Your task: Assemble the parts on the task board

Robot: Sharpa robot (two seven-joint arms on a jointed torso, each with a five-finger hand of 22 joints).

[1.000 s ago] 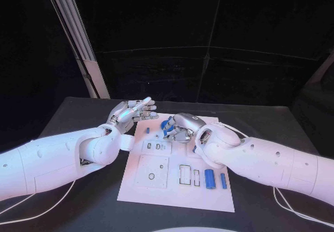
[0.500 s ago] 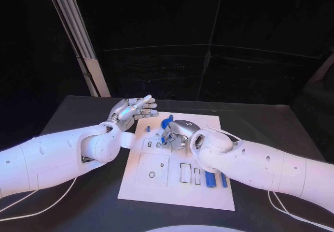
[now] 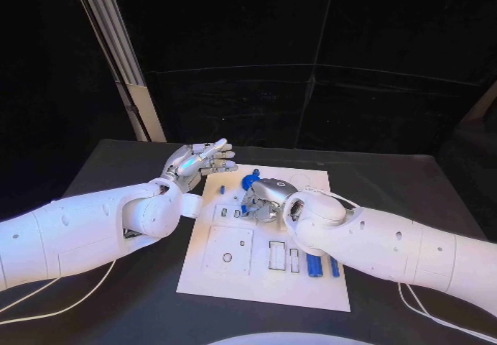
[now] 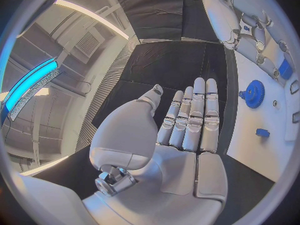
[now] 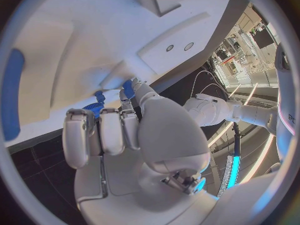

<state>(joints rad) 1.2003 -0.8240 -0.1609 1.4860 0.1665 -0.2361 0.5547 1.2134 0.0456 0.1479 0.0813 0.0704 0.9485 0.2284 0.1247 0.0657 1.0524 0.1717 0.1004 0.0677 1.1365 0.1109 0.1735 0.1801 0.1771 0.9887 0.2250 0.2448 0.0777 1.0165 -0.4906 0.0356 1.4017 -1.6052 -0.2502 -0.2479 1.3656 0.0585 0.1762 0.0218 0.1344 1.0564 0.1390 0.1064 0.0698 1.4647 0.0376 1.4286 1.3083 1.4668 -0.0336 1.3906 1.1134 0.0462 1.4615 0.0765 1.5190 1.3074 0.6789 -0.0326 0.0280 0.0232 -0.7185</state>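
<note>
Right wrist view: the right hand's [image 5: 131,150] silver fingers [image 5: 103,130] are seen curled inward over the white task board [image 5: 75,50]. A small blue part [image 5: 128,89] shows at the fingertips, but whether it is pinched cannot be told; a blue gear-like edge [image 5: 92,108] peeks out beside the fingers. A long rounded blue piece [image 5: 12,100] is cut off at the circle's rim.

Head view: the right hand [image 3: 265,199] is bent down on the board's [image 3: 233,287] upper middle, knuckles glossy and rounded, fingertips showing at its left. A blue toothed gear [image 3: 251,178] lies just at 11 o'clock of the hand, partly covered. A small blue peg [image 3: 220,190] lies at 9 o'clock of the hand. At 5 o'clock, two blue cylinders [image 3: 314,263] are partly hidden by the right forearm. Rectangular recesses [image 3: 276,255] and a round hole [image 3: 227,257] mark the flat matte plate.

The left hand [image 3: 197,164] is held off the board's upper left corner, above the black table [image 3: 114,302], fingers straight, close together, and holding nothing.

Left wrist view: the left hand [image 4: 169,150] is flat-palmed, segmented metal fingers [image 4: 197,115] extended side by side. The gear [image 4: 253,93] and the peg [image 4: 263,133] are seen on the board [image 4: 262,150].
</note>
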